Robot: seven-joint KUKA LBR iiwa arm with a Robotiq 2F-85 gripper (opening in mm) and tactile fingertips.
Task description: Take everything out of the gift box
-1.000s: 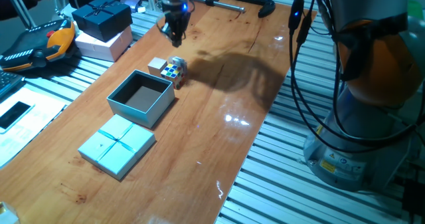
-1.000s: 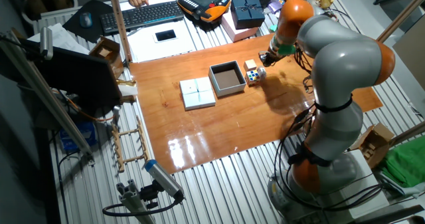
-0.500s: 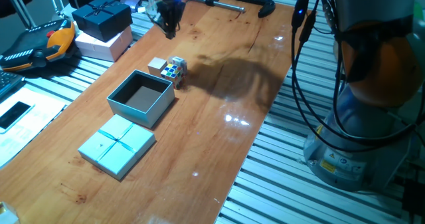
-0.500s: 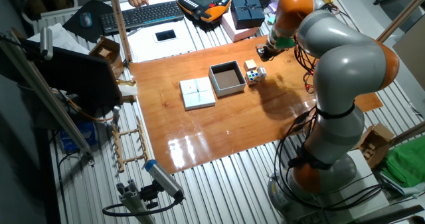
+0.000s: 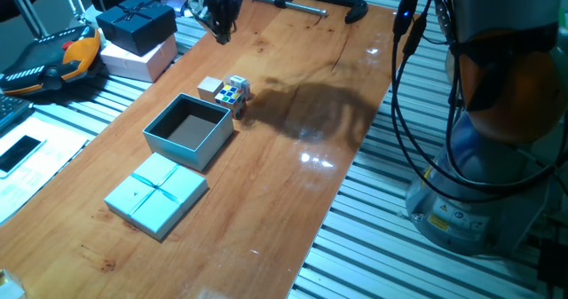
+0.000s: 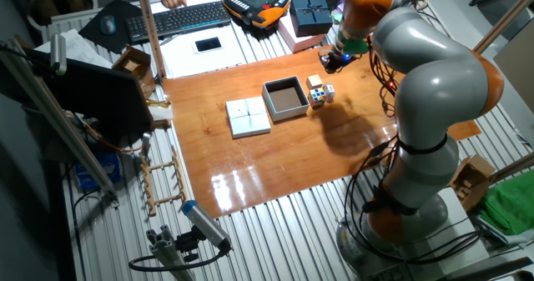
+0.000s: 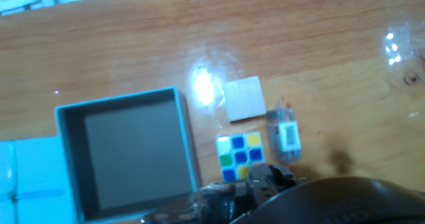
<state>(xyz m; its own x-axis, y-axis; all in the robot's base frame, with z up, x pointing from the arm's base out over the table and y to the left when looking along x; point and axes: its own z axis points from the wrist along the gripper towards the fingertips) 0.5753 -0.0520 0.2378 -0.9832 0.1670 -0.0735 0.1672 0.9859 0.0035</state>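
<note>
The pale blue gift box stands open on the wooden table, and its brownish inside shows nothing in it. Its lid lies flat just in front. A pale tan block and a multicoloured puzzle cube rest on the table beside the box's far corner. My gripper hangs well above and beyond them, fingers drawn together, holding nothing. The hand view looks down on the box, the block, the cube and a small clear labelled item next to the cube.
A dark navy box sits on a pinkish-white box off the table's far left edge. An orange-black pendant lies left of them. A black clamp grips the far table edge. The robot base stands at the right.
My gripper has risen and drifted away from the cube and block toward the table's far left edge. The box, lid and items have not moved.
</note>
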